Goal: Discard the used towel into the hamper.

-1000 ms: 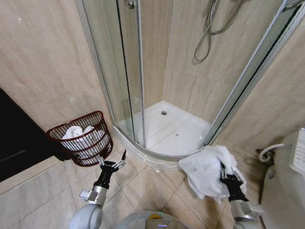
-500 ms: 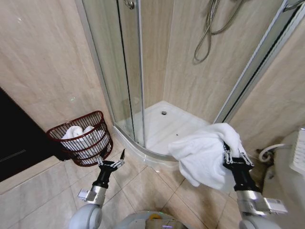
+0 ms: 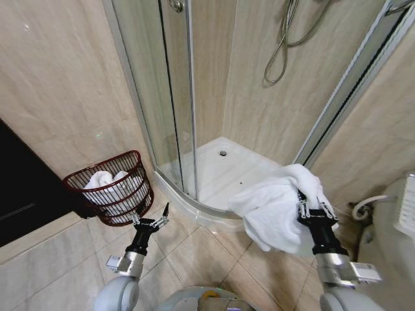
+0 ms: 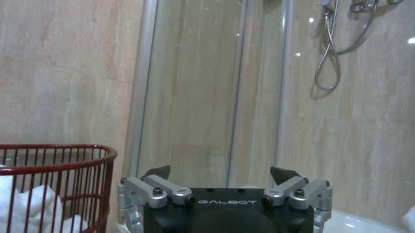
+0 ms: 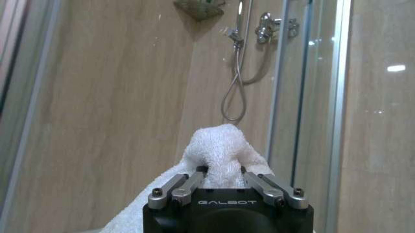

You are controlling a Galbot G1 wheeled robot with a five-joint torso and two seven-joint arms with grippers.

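Observation:
A white towel (image 3: 279,210) hangs bunched from my right gripper (image 3: 314,208), which is shut on it at the lower right, in front of the shower tray. In the right wrist view the towel (image 5: 217,150) bulges up between the shut fingers. The hamper (image 3: 113,188), a dark red wire basket with white cloth inside, stands on the floor at the left against the wall. My left gripper (image 3: 152,219) is open and empty, low beside the hamper. Its wrist view shows the hamper's rim (image 4: 58,150) close at one side and both open fingertips (image 4: 220,174).
A glass shower enclosure (image 3: 175,97) with a white tray (image 3: 227,175) fills the middle. A shower hose (image 3: 285,39) hangs on the back wall. A dark cabinet (image 3: 26,188) is at the far left, a white fixture (image 3: 399,220) at the right edge. Tiled floor lies between hamper and towel.
My right gripper rose with the towel from near the floor, then shifted slightly left. The towel hangs more bunched now. The left arm stayed still.

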